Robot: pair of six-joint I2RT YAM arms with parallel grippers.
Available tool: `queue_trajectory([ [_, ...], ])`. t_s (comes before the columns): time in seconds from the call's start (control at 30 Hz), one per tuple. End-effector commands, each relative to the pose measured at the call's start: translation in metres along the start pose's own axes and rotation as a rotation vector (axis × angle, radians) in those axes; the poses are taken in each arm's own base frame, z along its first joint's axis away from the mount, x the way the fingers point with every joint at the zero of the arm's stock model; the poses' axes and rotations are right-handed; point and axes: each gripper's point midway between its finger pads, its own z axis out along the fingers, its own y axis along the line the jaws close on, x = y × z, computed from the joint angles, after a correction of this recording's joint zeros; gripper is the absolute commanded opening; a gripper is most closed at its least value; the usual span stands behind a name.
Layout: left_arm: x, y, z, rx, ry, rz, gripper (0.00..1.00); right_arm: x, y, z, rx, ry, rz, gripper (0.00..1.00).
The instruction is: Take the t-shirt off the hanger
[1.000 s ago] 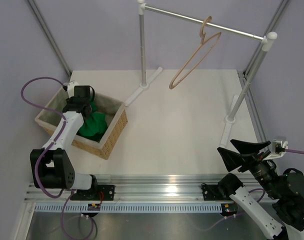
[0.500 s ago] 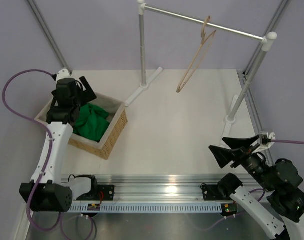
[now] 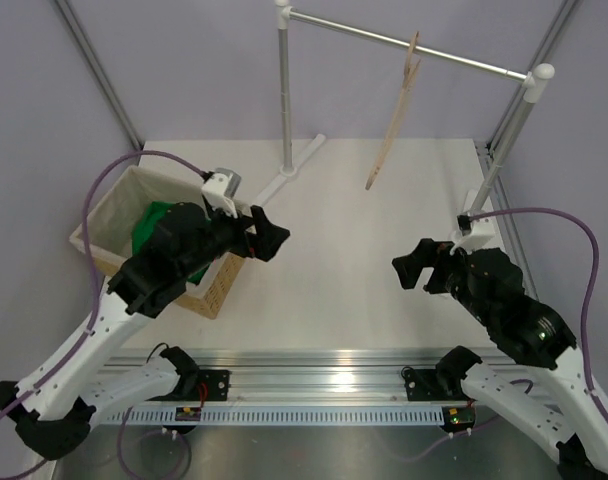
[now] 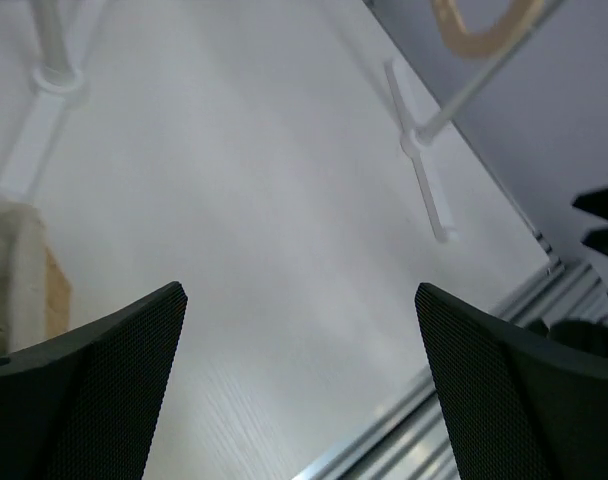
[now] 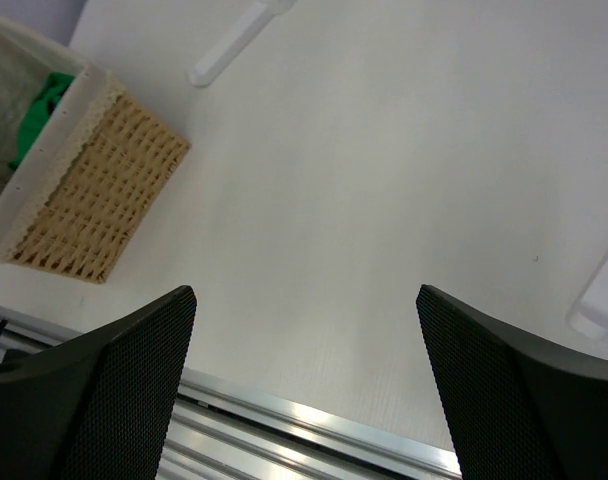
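1. The white table (image 3: 354, 260) carries a silver clothes rail (image 3: 454, 55) across its far side.
2. A lined wicker basket (image 3: 216, 292) sits at the table's left edge.
3. The wooden hanger (image 3: 394, 120) hangs by its hook from the rail, turned edge-on.
4. The green t-shirt (image 3: 149, 225) lies bunched inside the basket, well apart from the hanger.
5. The left pincer (image 3: 269, 232), just beside the basket, is spread wide.
6. The right pincer (image 3: 414, 268) gapes wide too, over the table's right side.
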Motion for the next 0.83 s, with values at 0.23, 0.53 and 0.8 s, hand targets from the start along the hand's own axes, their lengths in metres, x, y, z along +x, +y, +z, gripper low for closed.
queue_trajectory([
  [0.23, 0.059, -0.042, -0.008, 0.188, -0.016, 0.066, 0.99, 0.0, 0.019, 0.052, -0.006, 0.021, 0.021, 0.99],
  [0.53, 0.085, -0.038, -0.004, 0.245, -0.029, 0.142, 0.99, -0.014, 0.029, 0.023, -0.147, -0.102, 0.001, 0.99],
  [0.8, 0.085, -0.044, -0.007, 0.28, -0.034, 0.142, 0.99, -0.014, 0.029, 0.018, -0.169, -0.13, 0.001, 1.0],
])
